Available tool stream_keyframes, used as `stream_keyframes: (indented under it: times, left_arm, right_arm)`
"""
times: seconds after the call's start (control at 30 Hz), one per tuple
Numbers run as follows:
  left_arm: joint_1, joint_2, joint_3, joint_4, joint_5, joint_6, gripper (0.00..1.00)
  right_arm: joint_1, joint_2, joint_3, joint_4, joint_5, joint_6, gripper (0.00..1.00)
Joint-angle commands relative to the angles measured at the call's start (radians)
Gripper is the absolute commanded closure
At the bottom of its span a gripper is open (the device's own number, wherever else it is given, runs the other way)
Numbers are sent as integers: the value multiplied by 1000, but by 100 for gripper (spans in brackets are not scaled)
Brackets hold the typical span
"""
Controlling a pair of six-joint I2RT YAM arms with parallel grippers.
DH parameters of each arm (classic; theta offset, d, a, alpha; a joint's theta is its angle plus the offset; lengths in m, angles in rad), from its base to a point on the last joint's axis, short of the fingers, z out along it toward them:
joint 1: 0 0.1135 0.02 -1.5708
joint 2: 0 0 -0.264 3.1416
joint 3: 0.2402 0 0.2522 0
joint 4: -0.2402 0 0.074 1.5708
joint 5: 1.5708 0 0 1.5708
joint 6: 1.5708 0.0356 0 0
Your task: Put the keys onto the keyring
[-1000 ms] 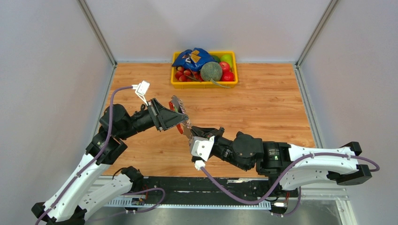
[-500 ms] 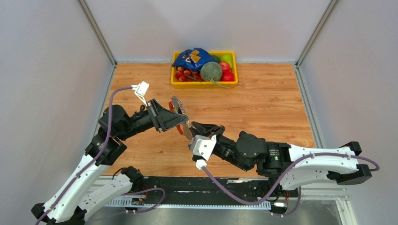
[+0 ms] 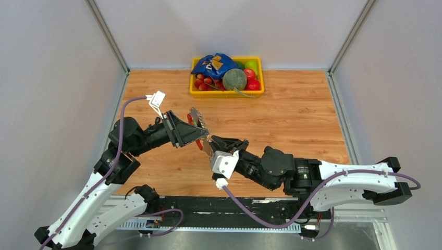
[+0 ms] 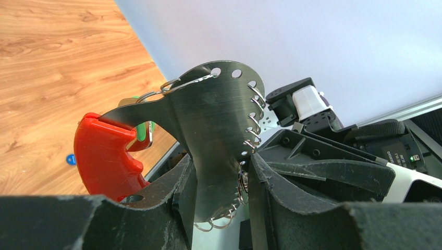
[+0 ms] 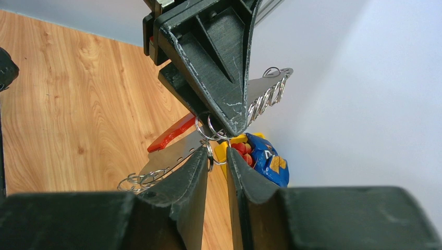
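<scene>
The keyring [image 3: 196, 119] is a silvery flat metal strip with a red curved clip and several wire rings along its edge. My left gripper [image 3: 202, 135] is shut on the strip and holds it above the table; in the left wrist view the strip [image 4: 216, 120] stands clamped between my jaws [image 4: 219, 161]. My right gripper [image 3: 212, 140] meets it from the right. Its jaws [image 5: 216, 153] stand a narrow gap apart, with a small wire ring [image 5: 211, 151] of the keyring loose between the tips. A tiny blue speck [image 4: 69, 159] lies on the table below. No key shows clearly.
A yellow tray [image 3: 226, 95] with fruit, a blue snack bag and a green ball stands at the back of the wooden table. A small green tag [image 4: 144, 130] hangs behind the red clip [image 4: 107, 156]. Grey walls close both sides.
My right gripper has risen slightly against the keyring. The left gripper has kept its hold almost still.
</scene>
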Motion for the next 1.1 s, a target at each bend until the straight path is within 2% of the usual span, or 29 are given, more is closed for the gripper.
stream_keyframes:
  times: [0.0, 0.17, 0.2, 0.5, 0.83, 1.07]
  left_arm:
    - [-5, -12, 25, 51, 32, -1, 100]
    - [-4, -17, 23, 55, 28, -2, 100]
    - [-4, -18, 23, 57, 29, -1, 100]
    - [-4, -29, 22, 78, 13, 0, 100]
    - [-4, -42, -34, 289, 94, -72, 100]
    - [-4, -43, -48, 363, 162, -111, 100]
  right_arm:
    - [4, 8, 14, 10, 13, -4, 81]
    - [3, 6, 19, -14, -11, 6, 99]
    - [4, 7, 21, -22, -16, 10, 100]
    - [4, -53, 10, -45, -85, 97, 100]
    - [4, -161, -33, 5, -197, 182, 100]
    - [3, -243, -69, 61, -284, 197, 100]
